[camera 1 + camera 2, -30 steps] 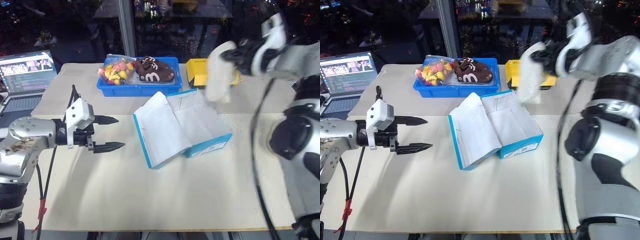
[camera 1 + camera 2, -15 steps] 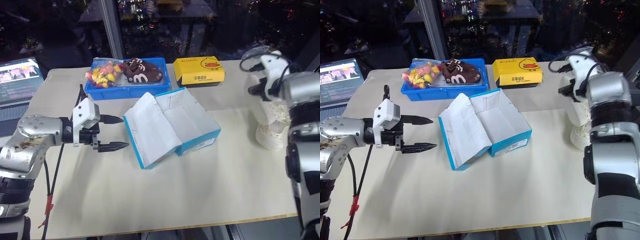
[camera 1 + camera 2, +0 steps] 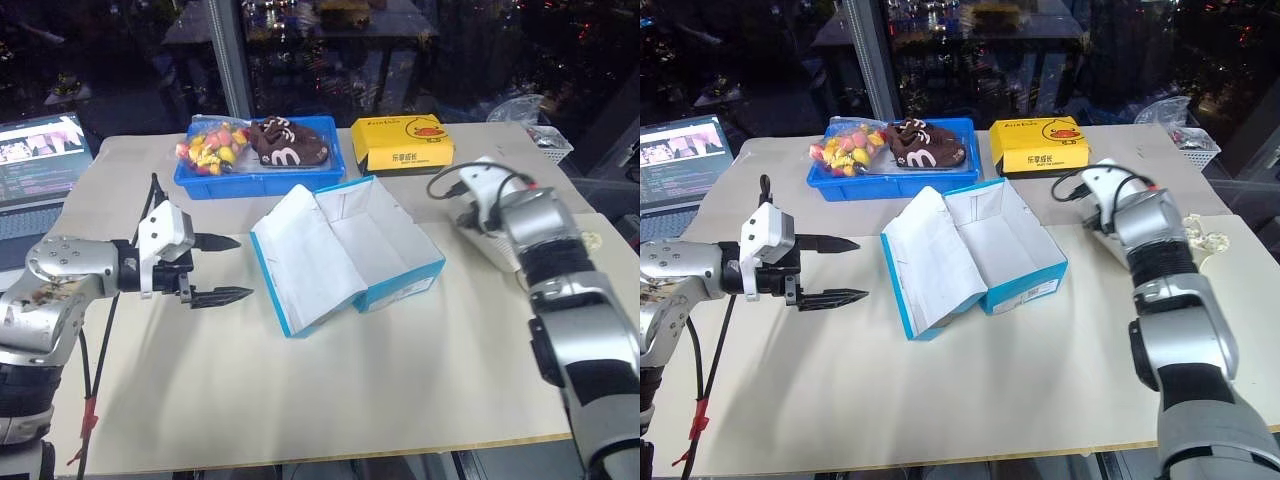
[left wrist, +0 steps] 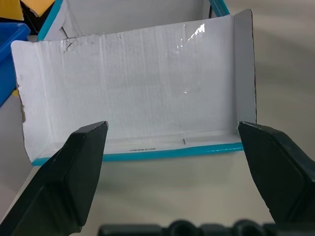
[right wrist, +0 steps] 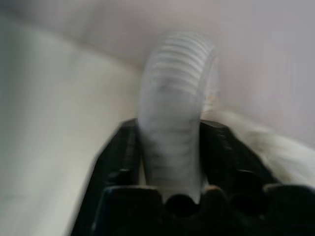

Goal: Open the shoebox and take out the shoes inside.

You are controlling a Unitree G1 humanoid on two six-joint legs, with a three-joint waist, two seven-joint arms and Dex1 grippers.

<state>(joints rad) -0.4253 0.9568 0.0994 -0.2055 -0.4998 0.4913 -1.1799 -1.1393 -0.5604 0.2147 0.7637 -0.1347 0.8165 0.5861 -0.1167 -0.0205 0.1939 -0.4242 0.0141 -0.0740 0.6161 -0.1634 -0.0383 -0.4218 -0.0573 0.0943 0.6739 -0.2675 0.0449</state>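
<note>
Right pincer (image 5: 170, 132) has lowered a shoe (image 5: 172, 98) to the table (image 3: 400, 380), grip unclear; left pincer (image 3: 228, 268) apart.

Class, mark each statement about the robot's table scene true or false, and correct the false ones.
1. The bright blue cardboard shoebox stands open. True.
2. The left gripper is shut on the lid. False: it is open, apart from the box.
3. The brown shoes lie in the blue plastic tray. True.
4. The yellow duck box sits inside the shoebox. False: it stands behind it on the table.
</note>
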